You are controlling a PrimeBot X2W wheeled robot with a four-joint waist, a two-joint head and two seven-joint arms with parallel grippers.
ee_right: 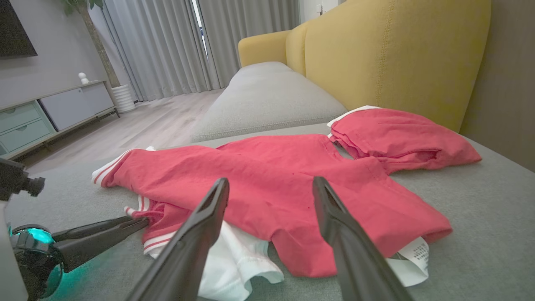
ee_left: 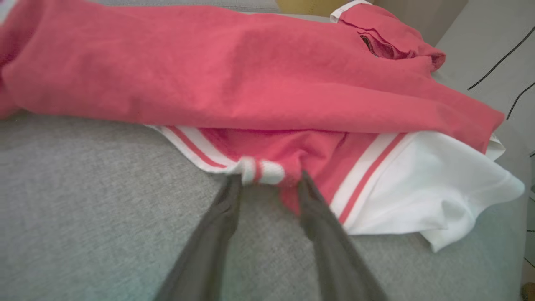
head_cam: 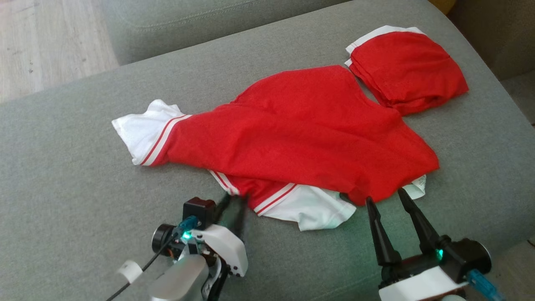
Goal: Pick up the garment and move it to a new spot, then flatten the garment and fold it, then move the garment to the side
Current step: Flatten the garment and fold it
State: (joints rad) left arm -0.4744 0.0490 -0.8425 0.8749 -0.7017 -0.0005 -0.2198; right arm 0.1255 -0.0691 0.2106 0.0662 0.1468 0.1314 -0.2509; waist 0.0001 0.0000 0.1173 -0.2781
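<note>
Pinching garment (ee_left: 267, 83) hem: left tool (ee_left: 267, 177) | right tool (head_cam: 386, 196) wide | tag (ee_right: 411, 259) visible

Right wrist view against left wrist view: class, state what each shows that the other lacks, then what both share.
Right wrist view alone: grey curtains, a low pale cabinet, and the open right gripper short of the hem. Left wrist view alone: a close-up of the left gripper closing around a bunched striped white cuff. Both: the red garment with white sleeves, a folded red garment with a white edge, and the grey fabric cushion.
</note>
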